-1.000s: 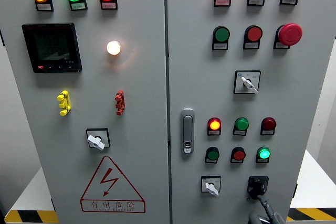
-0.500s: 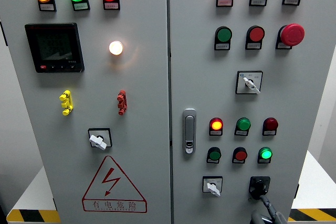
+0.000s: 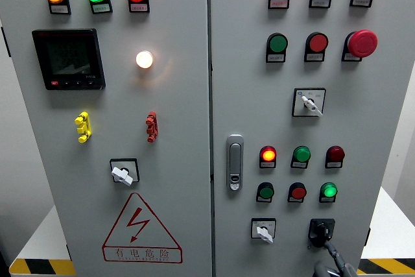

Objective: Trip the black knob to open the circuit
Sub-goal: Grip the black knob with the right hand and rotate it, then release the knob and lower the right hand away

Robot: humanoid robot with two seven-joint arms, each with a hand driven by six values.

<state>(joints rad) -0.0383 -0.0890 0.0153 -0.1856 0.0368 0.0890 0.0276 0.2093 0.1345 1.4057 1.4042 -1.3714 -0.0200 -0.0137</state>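
At the bottom edge, right of the middle, the right hand (image 3: 332, 263) reaches up, one dark finger (image 3: 333, 253) touching the black knob (image 3: 320, 231); whether it pinches cannot be told. That knob sits at the cabinet's (image 3: 382, 128) lower right corner, beside a white selector (image 3: 262, 230). Above glow the green lamp (image 3: 329, 191) and red lamp (image 3: 267, 155).

"有电危险" on red triangle warning sign (image 3: 141, 231)
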